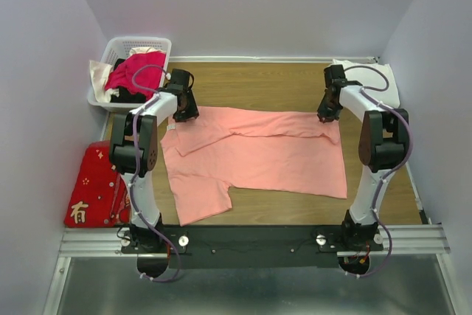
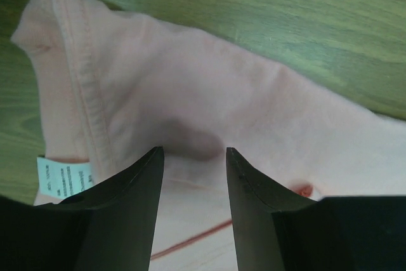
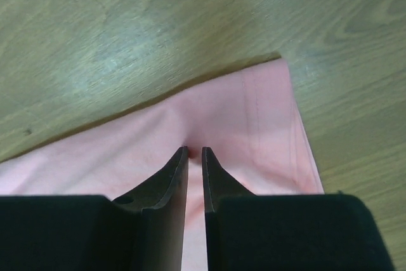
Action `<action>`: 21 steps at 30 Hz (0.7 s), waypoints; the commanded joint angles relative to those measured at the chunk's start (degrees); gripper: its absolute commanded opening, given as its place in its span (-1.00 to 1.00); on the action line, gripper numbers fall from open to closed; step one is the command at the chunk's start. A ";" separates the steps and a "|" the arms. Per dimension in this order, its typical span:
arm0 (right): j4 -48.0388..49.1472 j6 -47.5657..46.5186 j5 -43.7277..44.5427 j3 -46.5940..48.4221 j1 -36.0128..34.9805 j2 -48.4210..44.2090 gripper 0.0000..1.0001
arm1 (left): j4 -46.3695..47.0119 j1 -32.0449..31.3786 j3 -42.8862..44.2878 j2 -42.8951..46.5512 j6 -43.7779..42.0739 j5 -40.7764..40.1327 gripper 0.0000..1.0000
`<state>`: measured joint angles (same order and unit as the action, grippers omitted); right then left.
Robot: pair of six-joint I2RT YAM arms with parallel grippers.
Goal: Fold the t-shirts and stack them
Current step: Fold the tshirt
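Observation:
The salmon-pink t-shirt (image 1: pixel 258 156) lies spread across the wooden table, its far edge folded over toward the middle. My left gripper (image 1: pixel 183 112) hangs over the shirt's far left corner, open; in the left wrist view its fingers stand apart (image 2: pixel 192 150) above the pink cloth (image 2: pixel 190 87), near a hemmed edge and a white care label (image 2: pixel 63 178). My right gripper (image 1: pixel 324 116) is at the far right corner. In the right wrist view it (image 3: pixel 195 150) is shut on a small pucker of the pink cloth (image 3: pixel 241 112). A white t-shirt (image 1: pixel 376 79) lies folded at the back right corner.
A white basket (image 1: pixel 136 46) with red and pale clothes stands at the back left. A flat red cloth with gold characters (image 1: pixel 96 186) lies on the table's front left. Bare wood (image 1: pixel 258 82) shows behind the shirt. Walls close in on three sides.

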<state>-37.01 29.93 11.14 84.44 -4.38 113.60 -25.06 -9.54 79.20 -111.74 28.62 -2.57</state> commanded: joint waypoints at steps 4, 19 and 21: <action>-0.25 -0.58 -1.91 2.83 0.43 6.98 -0.54 | -4.90 -0.65 8.42 -7.51 3.54 -6.65 0.05; -5.87 -4.71 -2.00 27.07 0.60 23.93 -0.41 | -18.00 -0.48 39.97 -25.17 6.27 -10.88 0.05; -7.53 -4.97 -2.08 30.33 1.21 26.05 -0.39 | -18.71 -0.22 44.61 -26.94 6.10 -10.62 0.05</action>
<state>-40.14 26.48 9.56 109.14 -4.34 132.62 -39.51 -9.93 115.52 -134.80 34.09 -11.62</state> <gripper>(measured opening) 0.292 0.526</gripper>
